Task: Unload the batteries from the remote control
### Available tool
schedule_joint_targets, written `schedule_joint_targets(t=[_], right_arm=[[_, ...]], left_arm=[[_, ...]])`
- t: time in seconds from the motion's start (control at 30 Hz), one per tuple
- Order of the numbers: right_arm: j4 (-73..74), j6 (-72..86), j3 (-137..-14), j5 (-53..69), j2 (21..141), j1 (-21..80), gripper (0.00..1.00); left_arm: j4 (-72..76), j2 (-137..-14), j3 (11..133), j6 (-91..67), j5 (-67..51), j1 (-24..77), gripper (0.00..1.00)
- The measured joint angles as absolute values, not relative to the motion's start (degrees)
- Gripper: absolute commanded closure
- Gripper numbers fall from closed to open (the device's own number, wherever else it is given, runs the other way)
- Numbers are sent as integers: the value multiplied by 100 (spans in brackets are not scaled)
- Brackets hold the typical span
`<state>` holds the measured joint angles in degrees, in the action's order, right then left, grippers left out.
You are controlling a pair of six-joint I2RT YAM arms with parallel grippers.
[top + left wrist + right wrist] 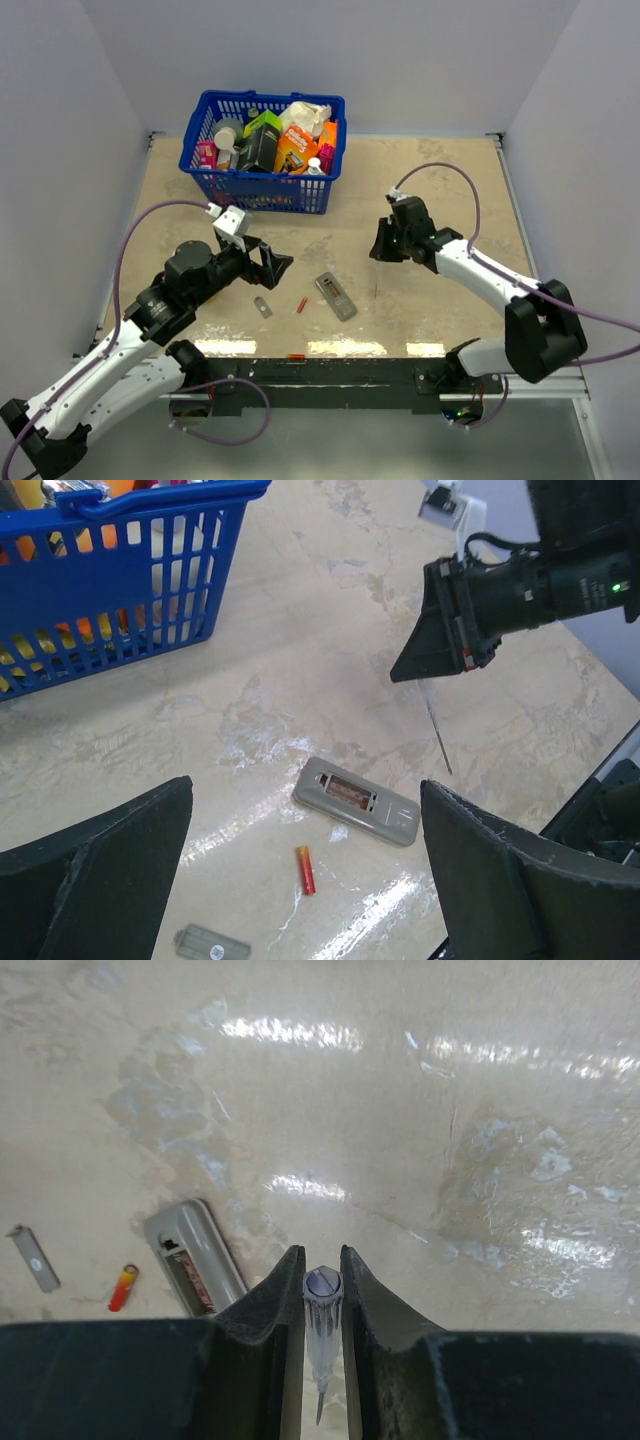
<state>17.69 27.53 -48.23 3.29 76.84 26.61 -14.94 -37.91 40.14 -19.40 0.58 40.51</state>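
I'm hovering the left claw [268, 264], released wide, over the surface [450, 180], left of centre. Lying toward the near edge are a grey cover [262, 306], two loose batteries [301, 305], then the remote control [335, 296], recess upward. My right claw [322, 1256] is clenching a slim screwdriver [322, 1315].

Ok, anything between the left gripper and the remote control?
Nothing visible. Between the open left gripper and the remote control is bare table; one battery and the cover lie beside it.

Surfaces: glossy marble-patterned table [440, 200], matt grey plastic remote control [390, 818], 2 shiny red-orange batteries [305, 869], clear plastic tool [322, 1305], blue plastic lattice basket [262, 192].
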Motion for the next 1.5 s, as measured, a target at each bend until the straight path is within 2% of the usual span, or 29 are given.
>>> schedule_joint_targets(t=[0.1,0.3,0.53,0.63,0.73,0.77,0.83,0.87,1.23,1.5], right_arm=[[1839,2738,-4823,423,8099,2661,82],[1747,2738,-4827,403,8667,2646,80],[1533,2766,-4834,307,9192,2617,69],[1431,2759,-4860,246,9205,2609,60],[1448,2733,-4906,211,9190,2606,46],[1487,2711,-4921,200,9139,2606,35],[1636,2657,-4963,148,8895,2606,18],[1695,2644,-4980,128,8735,2606,2],[1863,2349,-5408,283,5339,2591,2],[1802,2401,-5590,587,4180,2591,2]], left_arm=[[-1531,-3645,4005,-1835,132,4051,0],[-1621,-3544,4005,-1778,322,4051,0],[-1719,-3448,4005,-1778,456,4051,0],[-1737,-3446,4005,-1776,484,4051,0],[-1750,-3446,4005,-1776,502,4051,0],[-1752,-3446,4005,-1776,504,4051,0],[-1754,-3448,4005,-1776,519,4051,0],[-1754,-3444,4005,-1776,523,4051,0],[-1734,-3188,4027,-2045,414,4051,0],[-1402,-2847,4436,-2473,108,4051,0]])
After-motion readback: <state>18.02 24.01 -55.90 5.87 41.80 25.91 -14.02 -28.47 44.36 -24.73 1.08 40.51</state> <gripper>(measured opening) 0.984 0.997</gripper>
